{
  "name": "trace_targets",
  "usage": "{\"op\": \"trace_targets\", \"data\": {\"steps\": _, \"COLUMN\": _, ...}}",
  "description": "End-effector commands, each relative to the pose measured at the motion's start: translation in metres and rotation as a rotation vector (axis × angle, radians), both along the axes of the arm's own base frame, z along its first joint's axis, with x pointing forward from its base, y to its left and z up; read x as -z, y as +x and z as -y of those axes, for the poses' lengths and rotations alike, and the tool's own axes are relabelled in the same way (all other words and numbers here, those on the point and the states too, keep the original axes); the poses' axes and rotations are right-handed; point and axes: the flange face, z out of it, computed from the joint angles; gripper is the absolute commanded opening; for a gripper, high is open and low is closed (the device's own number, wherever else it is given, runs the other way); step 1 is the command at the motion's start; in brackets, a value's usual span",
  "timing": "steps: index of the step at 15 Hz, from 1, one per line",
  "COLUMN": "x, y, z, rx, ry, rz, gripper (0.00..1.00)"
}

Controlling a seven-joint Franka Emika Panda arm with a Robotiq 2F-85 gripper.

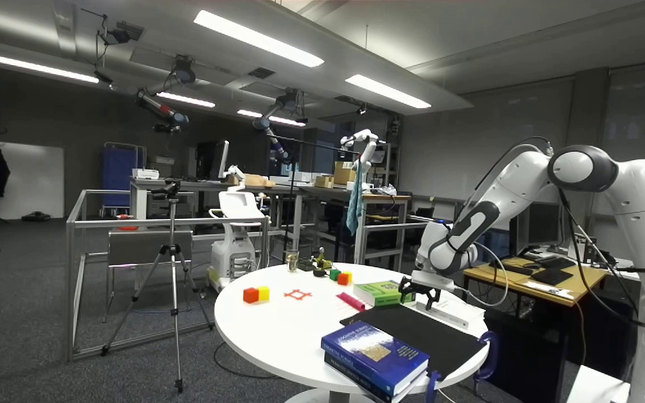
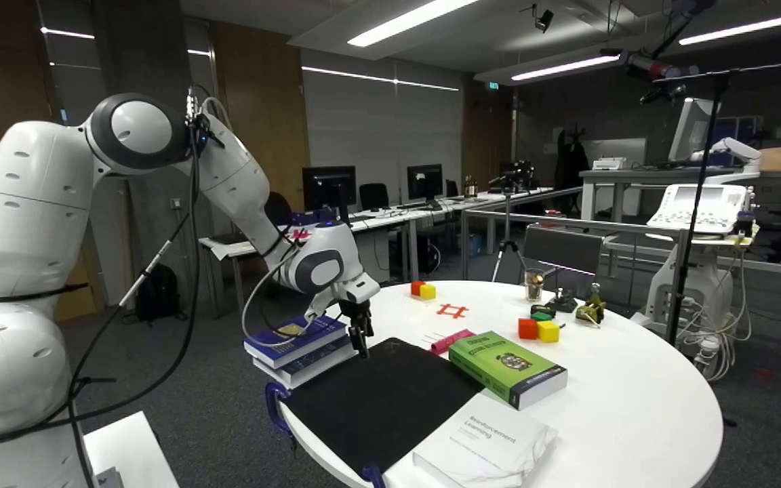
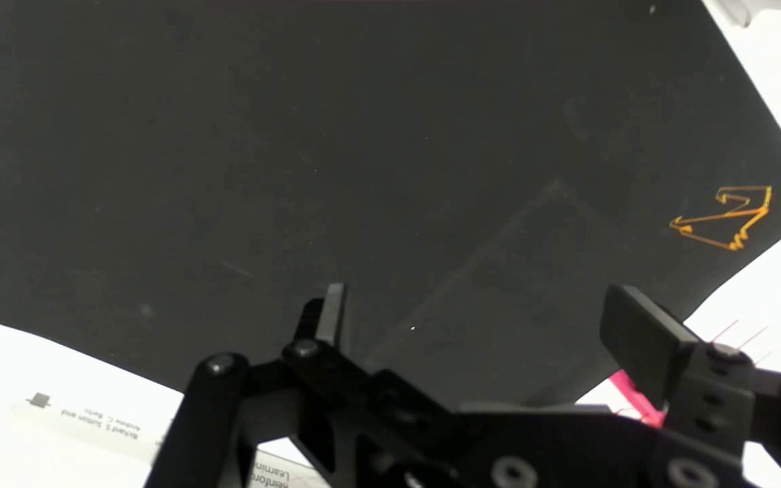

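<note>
My gripper (image 3: 475, 291) stands open over a black mat (image 3: 295, 135), and nothing is between its fingers. In both exterior views it hangs above the mat (image 2: 390, 393), apart from it. A small orange-yellow mark (image 3: 736, 215) lies near the mat's right corner in the wrist view. Beside the mat are a green book (image 2: 499, 366) and a white book (image 2: 485, 440) titled Reinforcement Learning. A pink roll (image 2: 451, 341) lies by the green book, partly hidden behind a finger in the wrist view. Blue books (image 2: 295, 346) are stacked at the mat's opposite side.
Red (image 2: 528, 329) and yellow (image 2: 548, 331) blocks sit farther across the round table, with another such pair (image 2: 427, 292) and a red hash-shaped piece (image 2: 451, 314). A glass jar (image 2: 534, 285) and a greenish figurine (image 2: 592, 310) stand near the far edge. Blue clamps (image 1: 489, 355) grip the table rim.
</note>
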Motion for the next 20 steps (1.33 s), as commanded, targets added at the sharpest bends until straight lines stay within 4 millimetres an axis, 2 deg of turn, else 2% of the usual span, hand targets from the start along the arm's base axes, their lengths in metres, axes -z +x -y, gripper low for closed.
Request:
{"op": "trace_targets", "data": {"steps": 1, "x": -0.025, "y": -0.026, "z": -0.025, "rx": -0.19, "ry": -0.063, "rz": -0.026, "gripper": 1.0}}
{"op": "trace_targets", "data": {"steps": 5, "x": -0.024, "y": -0.034, "z": -0.061, "rx": -0.396, "ry": -0.104, "rz": -0.031, "gripper": 1.0}}
{"op": "trace_targets", "data": {"steps": 8, "x": -0.016, "y": -0.033, "z": -0.079, "rx": -0.489, "ry": -0.12, "rz": -0.045, "gripper": 1.0}}
{"op": "trace_targets", "data": {"steps": 20, "x": 0.017, "y": -0.033, "z": -0.103, "rx": -0.63, "ry": -0.132, "rz": -0.1, "gripper": 1.0}}
